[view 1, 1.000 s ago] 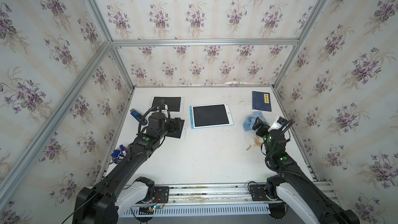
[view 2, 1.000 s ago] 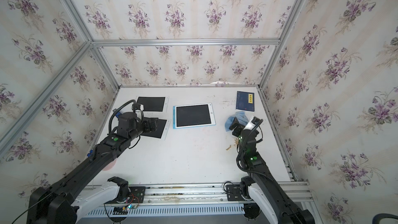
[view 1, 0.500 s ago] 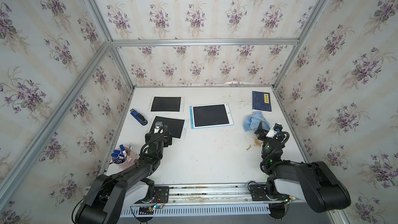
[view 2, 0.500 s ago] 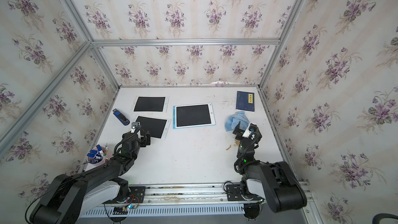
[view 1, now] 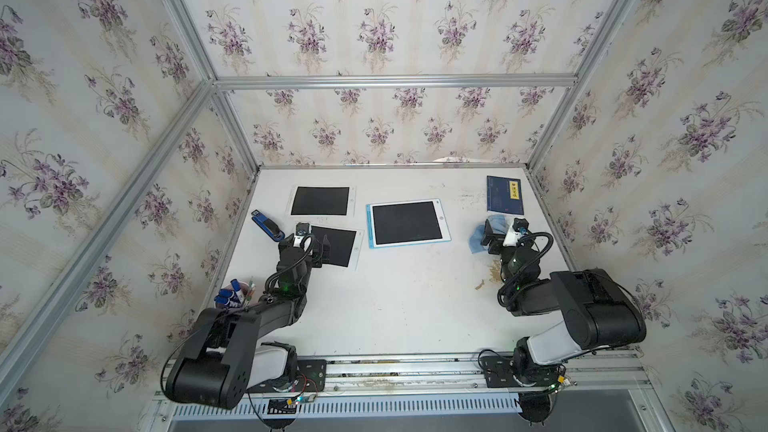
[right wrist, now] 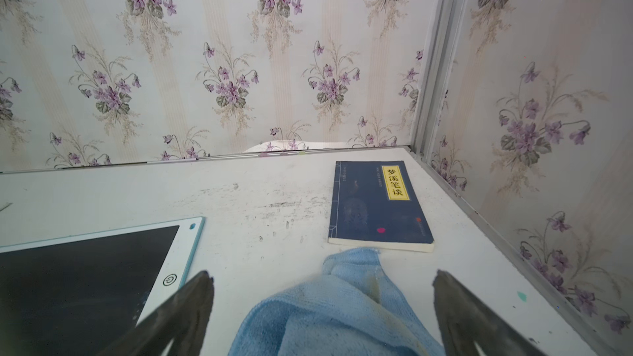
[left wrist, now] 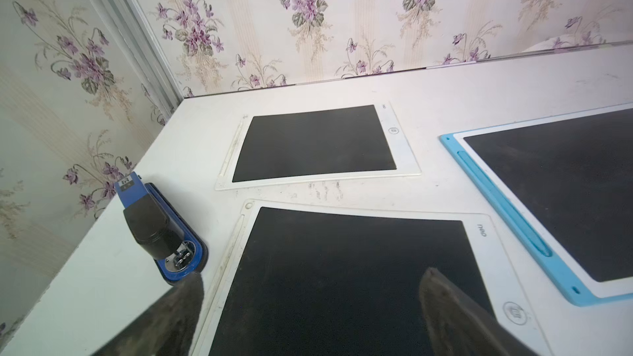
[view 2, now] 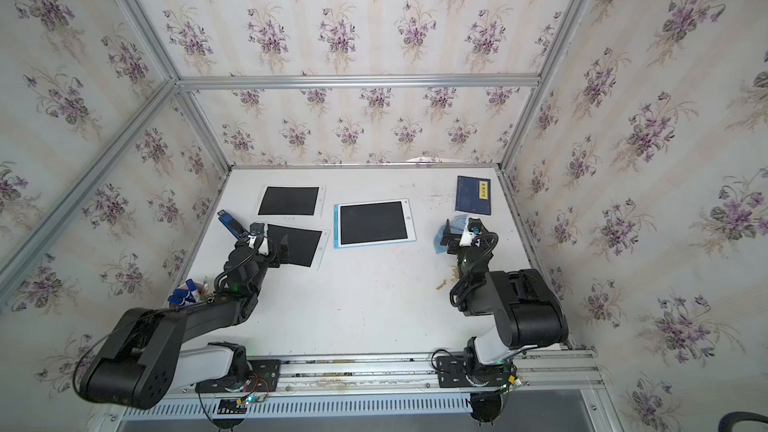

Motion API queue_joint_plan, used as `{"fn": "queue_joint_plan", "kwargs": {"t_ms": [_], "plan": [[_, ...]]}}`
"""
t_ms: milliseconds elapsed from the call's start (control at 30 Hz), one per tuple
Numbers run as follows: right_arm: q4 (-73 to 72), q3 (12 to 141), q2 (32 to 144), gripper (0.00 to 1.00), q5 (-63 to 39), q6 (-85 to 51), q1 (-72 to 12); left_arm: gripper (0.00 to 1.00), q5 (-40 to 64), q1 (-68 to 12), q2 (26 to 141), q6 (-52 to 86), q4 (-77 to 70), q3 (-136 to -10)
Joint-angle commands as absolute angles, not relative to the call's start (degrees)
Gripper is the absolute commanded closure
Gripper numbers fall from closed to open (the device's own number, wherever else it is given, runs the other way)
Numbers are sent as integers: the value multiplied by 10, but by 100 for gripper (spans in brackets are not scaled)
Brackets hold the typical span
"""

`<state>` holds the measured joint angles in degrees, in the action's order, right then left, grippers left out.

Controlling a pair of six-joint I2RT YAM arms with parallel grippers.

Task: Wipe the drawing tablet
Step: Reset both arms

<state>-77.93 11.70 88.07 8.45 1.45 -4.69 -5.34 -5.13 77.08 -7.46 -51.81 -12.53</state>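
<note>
The drawing tablet [view 1: 407,224] [view 2: 376,223] has a blue frame and a black screen, and lies flat at the middle of the table. Its corner shows in both wrist views [left wrist: 548,196] [right wrist: 85,279]. A crumpled blue cloth [view 1: 496,226] [right wrist: 335,306] lies to its right. My right gripper [view 1: 498,234] [right wrist: 322,275] hangs open over the cloth, one finger on each side, not gripping it. My left gripper [view 1: 318,248] [left wrist: 313,275] is open and empty over the near white-framed tablet [left wrist: 342,285].
A second white-framed tablet [view 1: 320,200] lies behind the near one. A blue stapler [view 1: 267,225] sits by the left wall, a cup of markers [view 1: 232,295] at front left, a dark blue book [view 1: 504,195] at back right. Brown stains [view 1: 494,274] mark the table.
Both arms have gone from stretched poses into folded ones with raised elbows. The grippers stay near the white-framed tablet and the cloth, both still open.
</note>
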Motion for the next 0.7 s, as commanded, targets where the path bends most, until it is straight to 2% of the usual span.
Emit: {"fn": "queue_joint_plan", "kwargs": {"t_ms": [0, 67, 133, 200, 267, 300, 367, 433, 667], "plan": [[-723, 129, 879, 0, 53, 6, -41, 0, -5, -23, 847, -50, -648, -122], [-714, 133, 879, 0, 44, 0, -34, 0, 9, -15, 853, -47, -653, -125], [-716, 132, 880, 0, 43, 0, -33, 0, 37, -6, 825, -42, -529, -167], [-715, 132, 878, 0, 44, 0, -33, 0, 94, -4, 859, -74, -466, -227], [-716, 131, 879, 0, 43, 0, -34, 0, 105, 8, 851, -60, -386, -258], [-716, 131, 878, 0, 43, 0, -33, 0, 92, 9, 867, -54, -428, -252], [-717, 130, 877, 0, 44, 0, -33, 0, 89, 9, 855, -49, -378, -265], [-718, 131, 878, 0, 43, 0, -33, 0, 85, 8, 860, -50, -417, -252], [-716, 131, 879, 0, 44, 0, -33, 0, 81, 10, 857, -46, -394, -261]]}}
